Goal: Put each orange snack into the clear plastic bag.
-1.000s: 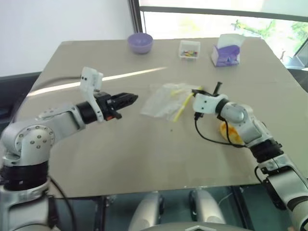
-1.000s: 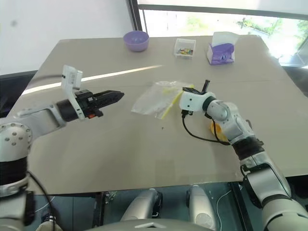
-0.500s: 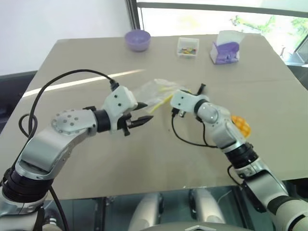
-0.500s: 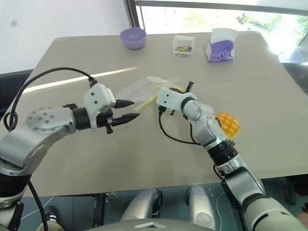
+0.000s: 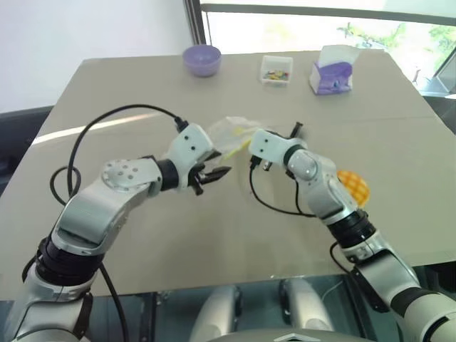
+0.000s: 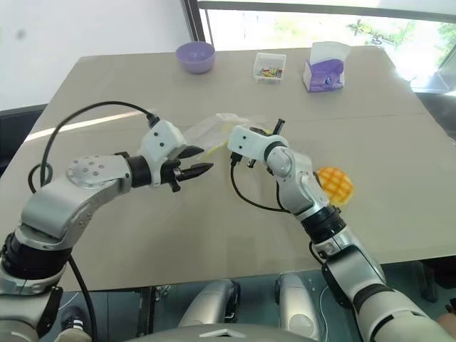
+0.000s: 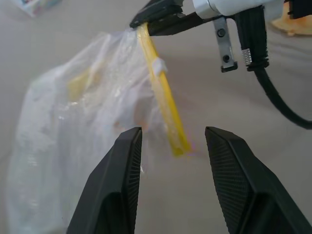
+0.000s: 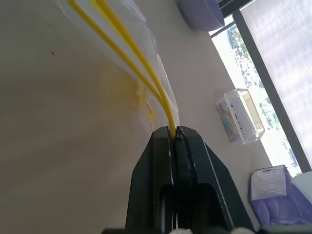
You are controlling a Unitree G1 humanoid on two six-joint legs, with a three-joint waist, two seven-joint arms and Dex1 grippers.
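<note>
- A tan table (image 5: 142,92) fills the room's middle.
- A white wall (image 5: 85,43) stands behind, left.
- A bright window (image 5: 320,21) spans the back, daylight streaking the tabletop.

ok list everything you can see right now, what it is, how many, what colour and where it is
orange snack: one, orange-yellow, on the table beside the right arm.
clear plastic bag: one, transparent with yellow seal strip, mid-table, strip end pinched by the right gripper.
bowl: one, purple, far edge.
small clear box: one, colourful bits inside, far edge.
tissue box: one, purple and white, far edge.
table: one, beige.
left gripper: black fingers apart, near the bag.
right gripper: black, shut on the strip.
</note>
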